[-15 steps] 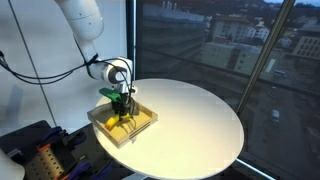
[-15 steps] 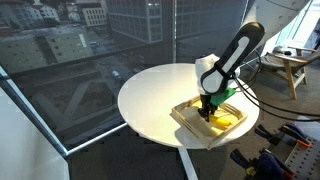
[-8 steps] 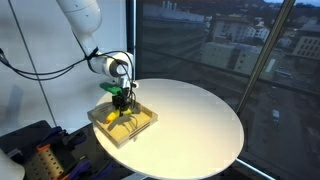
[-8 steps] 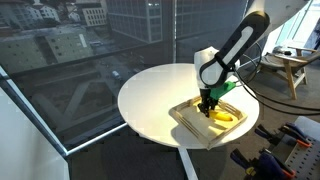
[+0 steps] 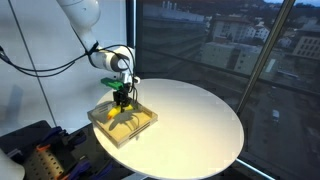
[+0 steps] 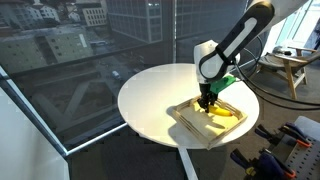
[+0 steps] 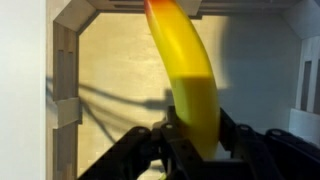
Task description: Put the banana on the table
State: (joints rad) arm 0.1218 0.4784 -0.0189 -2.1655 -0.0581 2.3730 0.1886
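My gripper (image 7: 195, 140) is shut on the middle of the yellow banana (image 7: 185, 70), which sticks out sideways from the jaws. Both are held just above the shallow beige tray (image 7: 65, 80), and the banana casts a shadow on the tray floor. In both exterior views the gripper (image 5: 120, 102) (image 6: 206, 102) hangs over the tray (image 5: 141, 126) (image 6: 188, 119) with the banana (image 5: 114, 113) (image 6: 224, 112) below it. The tray rests near the edge of the round white table (image 5: 190, 115) (image 6: 150, 95).
Most of the table top beside the tray is bare. Large windows stand right behind the table. A wooden chair (image 6: 288, 65) and some equipment (image 5: 35, 150) are on the floor near the robot base.
The gripper has risen a little over the tray, with the banana still in its jaws.
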